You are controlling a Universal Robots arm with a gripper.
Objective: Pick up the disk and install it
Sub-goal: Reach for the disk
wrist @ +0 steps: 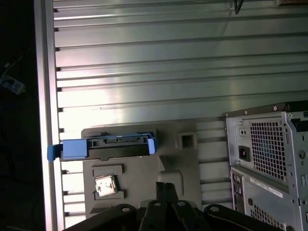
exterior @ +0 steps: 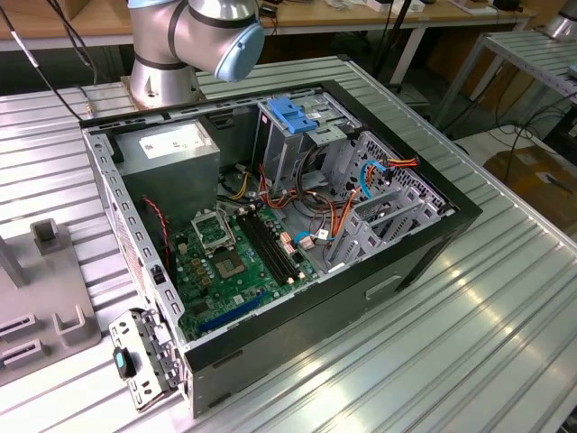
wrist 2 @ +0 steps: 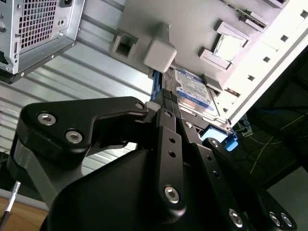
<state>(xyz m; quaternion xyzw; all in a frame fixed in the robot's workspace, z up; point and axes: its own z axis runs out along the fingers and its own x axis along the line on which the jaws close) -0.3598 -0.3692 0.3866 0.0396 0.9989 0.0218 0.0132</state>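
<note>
The disk [wrist: 107, 147], a drive in a bright blue carrier, stands on edge in a slot of a grey fixture [wrist: 183, 163] on the ribbed metal table. Its silvery face with a white and blue label [wrist 2: 193, 89] shows in the second wrist view. My gripper [wrist: 166, 186] hovers over the fixture, apart from the disk and to one side of it. Its black fingers [wrist 2: 169, 126] lie together with nothing between them. In the second wrist view the fingertips reach close to the carrier's blue edge [wrist 2: 154, 87].
An open computer case [exterior: 433, 244] lies on the table with its motherboard [exterior: 230, 262] exposed and a bare blue bracket [exterior: 293, 113] on its drive cage. The case's rear panel [wrist: 269, 159] is near the fixture. A small silvery chip [wrist: 105, 185] sits in the fixture.
</note>
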